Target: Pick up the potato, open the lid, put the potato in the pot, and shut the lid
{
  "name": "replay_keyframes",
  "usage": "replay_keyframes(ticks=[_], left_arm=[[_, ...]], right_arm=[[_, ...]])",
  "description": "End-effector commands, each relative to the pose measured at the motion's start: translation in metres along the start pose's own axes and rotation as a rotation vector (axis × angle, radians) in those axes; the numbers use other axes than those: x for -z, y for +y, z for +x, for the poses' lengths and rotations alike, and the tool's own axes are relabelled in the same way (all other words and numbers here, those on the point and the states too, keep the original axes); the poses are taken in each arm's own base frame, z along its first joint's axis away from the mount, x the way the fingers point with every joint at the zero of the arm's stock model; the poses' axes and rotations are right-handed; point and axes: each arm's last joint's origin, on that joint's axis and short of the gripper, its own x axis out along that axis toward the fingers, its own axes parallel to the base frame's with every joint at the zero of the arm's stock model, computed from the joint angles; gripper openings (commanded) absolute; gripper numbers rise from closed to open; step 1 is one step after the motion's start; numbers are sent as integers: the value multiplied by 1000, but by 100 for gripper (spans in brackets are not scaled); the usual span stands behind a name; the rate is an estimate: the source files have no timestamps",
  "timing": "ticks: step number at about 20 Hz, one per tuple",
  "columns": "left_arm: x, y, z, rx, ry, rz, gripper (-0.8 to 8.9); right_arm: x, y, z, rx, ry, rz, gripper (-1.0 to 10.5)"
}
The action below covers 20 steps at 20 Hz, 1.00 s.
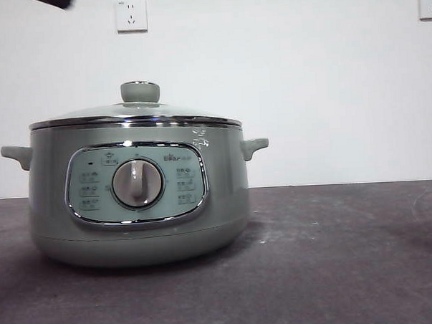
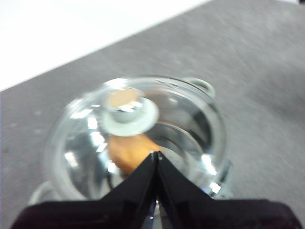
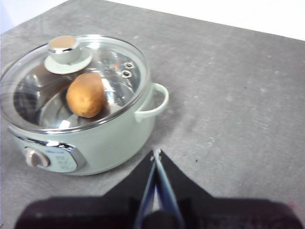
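Note:
The pale green pot (image 1: 138,187) stands on the dark table, left of centre in the front view, with the glass lid (image 1: 135,112) seated on its rim. Through the glass the orange-brown potato (image 3: 86,94) lies inside the pot (image 3: 109,138), under the lid (image 3: 109,67). In the left wrist view the lid (image 2: 138,129) and the potato (image 2: 131,152) are blurred below my left gripper (image 2: 156,153), which hangs above them, shut and empty. My right gripper (image 3: 156,152) is shut and empty, off to the pot's handle side above bare table.
Two wall sockets (image 1: 131,15) sit on the white wall behind. Black arm tips (image 1: 55,1) show at the top corners of the front view. Grey table (image 1: 335,257) stretches to the right of the pot.

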Motion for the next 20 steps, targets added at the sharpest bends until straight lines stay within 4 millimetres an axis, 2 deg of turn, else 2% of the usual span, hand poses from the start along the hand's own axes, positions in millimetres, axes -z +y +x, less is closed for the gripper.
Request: replay_keyframes(ticks=[1, 4, 7, 11, 15, 20], left_arm=[[8, 17, 0, -38, -8, -33, -3], [27, 41, -7, -116, -90, -107, -3], [60, 55, -16, -194, -169, -167, -3], [110, 58, -22, -331, -191, -212, -3], [152, 58, -15, -399, -186, -245, -3], [180, 57, -3, -417, -129, -286, -3]], right_arm=[[1, 0, 1, 2, -1, 10, 1], [1, 0, 1, 3, -1, 10, 1], [1, 0, 1, 3, -1, 10, 1], [1, 0, 1, 3, -1, 10, 1], [1, 0, 1, 3, -1, 10, 1], [1, 0, 1, 3, -1, 10, 1]])
